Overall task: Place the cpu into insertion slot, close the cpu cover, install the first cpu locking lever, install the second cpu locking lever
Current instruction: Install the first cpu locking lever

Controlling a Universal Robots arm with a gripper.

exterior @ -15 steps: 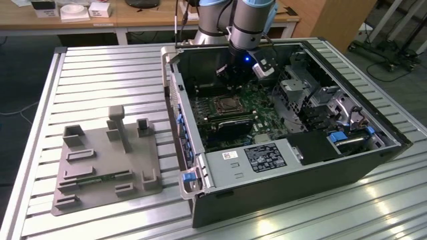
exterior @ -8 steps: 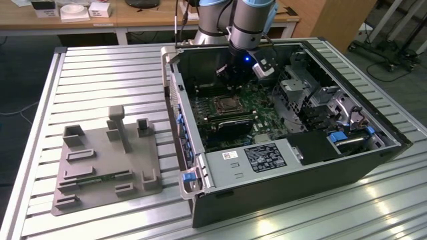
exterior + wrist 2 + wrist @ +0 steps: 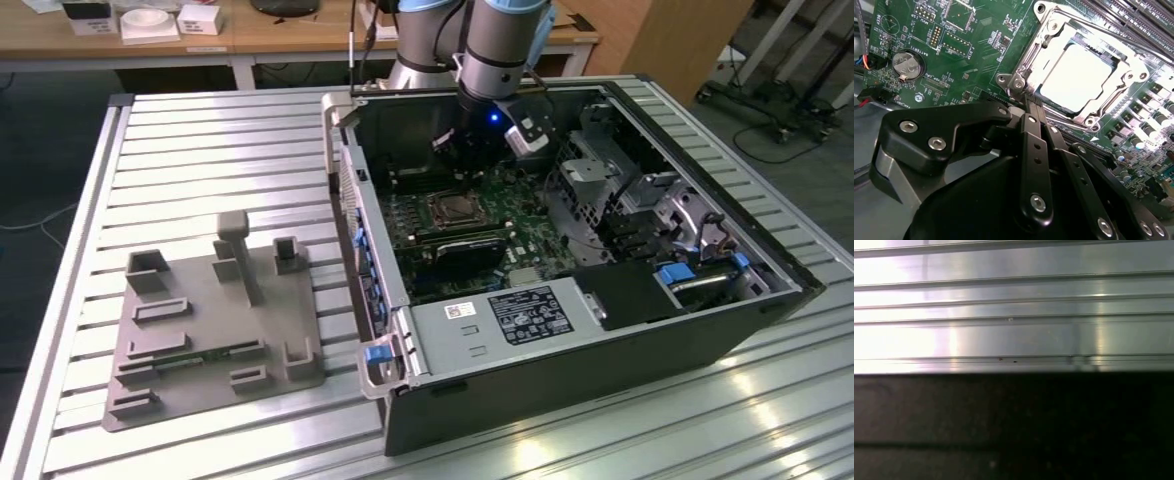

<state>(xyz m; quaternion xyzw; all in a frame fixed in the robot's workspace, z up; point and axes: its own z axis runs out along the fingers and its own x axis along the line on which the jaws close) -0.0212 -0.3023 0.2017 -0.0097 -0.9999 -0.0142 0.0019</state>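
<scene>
Cpu (image 3: 1079,80) seated flat on green motherboard (image 3: 979,40), cover (image 3: 1040,52) shut down around it. Gripper (image 3: 1030,102) just beside cover's corner, fingers pressed together, nothing visibly held. All inside open case (image 3: 587,350) on slatted table (image 3: 200,150).

The exterior view looks down from high on the computer case (image 3: 534,390) on the counter (image 3: 200,150). The second wrist view looks closely past the end effector (image 3: 1030,104) onto the motherboard (image 3: 979,45), shared with the exterior view. The first wrist view sits close to ribbed metal (image 3: 1014,335), possibly the counter.
</scene>
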